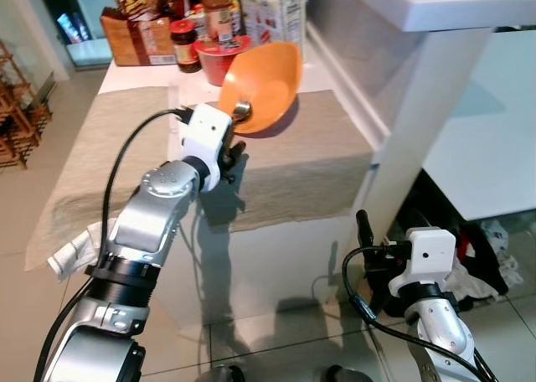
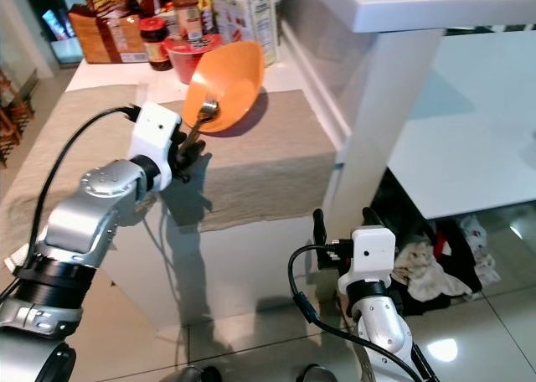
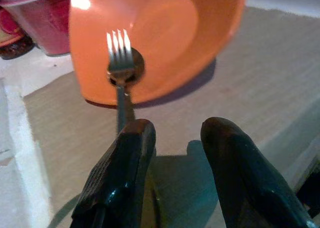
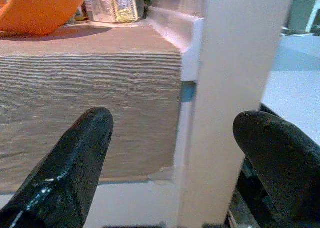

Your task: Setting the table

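A silver left arm reached over a white table covered by a beige woven cloth (image 1: 310, 160). Its left gripper (image 3: 170, 153) was at the handle of a metal fork (image 3: 119, 58) without gripping it, the fingers only partly closed. The fork's tines rested inside a tilted orange plastic bowl (image 1: 268, 85) that stood on the cloth. Behind it were a red jar (image 1: 184, 45) and food packets. The right gripper (image 4: 185, 153) hung low beside the table, its fingers spread wide and holding nothing.

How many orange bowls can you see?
1. The orange bowl is tilted up above the beige cloth, with a fork leaning against it. More could hide behind the groceries.
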`<state>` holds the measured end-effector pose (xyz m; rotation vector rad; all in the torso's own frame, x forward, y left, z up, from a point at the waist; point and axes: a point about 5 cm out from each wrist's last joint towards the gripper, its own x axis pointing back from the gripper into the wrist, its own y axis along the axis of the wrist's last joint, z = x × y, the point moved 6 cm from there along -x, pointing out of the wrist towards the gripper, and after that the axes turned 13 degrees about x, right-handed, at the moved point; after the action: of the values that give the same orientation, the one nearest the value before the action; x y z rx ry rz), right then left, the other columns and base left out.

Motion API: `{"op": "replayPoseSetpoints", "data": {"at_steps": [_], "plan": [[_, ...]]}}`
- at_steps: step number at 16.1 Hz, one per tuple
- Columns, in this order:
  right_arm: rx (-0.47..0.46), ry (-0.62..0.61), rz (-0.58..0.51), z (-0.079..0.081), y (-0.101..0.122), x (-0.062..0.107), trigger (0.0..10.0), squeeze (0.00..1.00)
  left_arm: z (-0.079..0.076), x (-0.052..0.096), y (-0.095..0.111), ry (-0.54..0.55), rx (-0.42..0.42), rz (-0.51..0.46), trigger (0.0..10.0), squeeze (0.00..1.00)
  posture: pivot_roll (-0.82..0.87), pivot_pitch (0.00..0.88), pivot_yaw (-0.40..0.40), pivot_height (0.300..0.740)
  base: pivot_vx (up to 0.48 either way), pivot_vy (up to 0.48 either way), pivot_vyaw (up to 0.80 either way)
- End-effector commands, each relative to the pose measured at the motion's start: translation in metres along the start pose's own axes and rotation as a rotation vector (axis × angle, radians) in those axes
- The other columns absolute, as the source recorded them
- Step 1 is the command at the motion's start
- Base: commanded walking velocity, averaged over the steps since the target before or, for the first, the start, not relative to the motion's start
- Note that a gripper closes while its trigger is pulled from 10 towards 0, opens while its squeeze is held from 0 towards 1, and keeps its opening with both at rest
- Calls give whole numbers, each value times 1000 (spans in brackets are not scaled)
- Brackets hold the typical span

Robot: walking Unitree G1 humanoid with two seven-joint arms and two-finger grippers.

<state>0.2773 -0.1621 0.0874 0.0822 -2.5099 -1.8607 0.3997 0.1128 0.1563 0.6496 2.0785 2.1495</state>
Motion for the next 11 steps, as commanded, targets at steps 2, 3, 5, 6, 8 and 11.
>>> {"op": "replayPoseSetpoints", "data": {"at_steps": [2, 3, 5, 6, 8, 11], "plan": [[-9, 10, 8, 1, -2, 2, 10000, 0, 6, -8, -4, 36, -23, 16, 10000, 0, -116, 17, 61, 740, 0, 0, 0], [-9, 10, 10, 1, -2, 3, 10000, 0, 11, -11, -6, 68, -23, 19, 10000, 0, -116, 17, 61, 740, 0, 0, 0], [-9, 8, 12, 1, -2, 5, 10000, 0, 22, -16, 2, 134, -6, -13, 10000, 0, -125, 20, 65, 740, 0, 0, 0], [-9, 7, 12, 1, -2, 5, 10000, 0, 26, -17, 6, 154, -6, -28, 10000, 0, -127, 20, 66, 740, 0, 0, 0], [-11, 3, 12, 1, -2, 6, 10000, 0, 33, -16, 29, 192, 34, -142, 10000, 0, -133, 23, 68, 740, 0, 0, 0], [-8, -16, -5, -2, 2, 9, 10000, 0, 18, -5, 49, 119, 70, -310, 10000, 0, -134, 31, 70, 740, 90, 0, 0]]}}
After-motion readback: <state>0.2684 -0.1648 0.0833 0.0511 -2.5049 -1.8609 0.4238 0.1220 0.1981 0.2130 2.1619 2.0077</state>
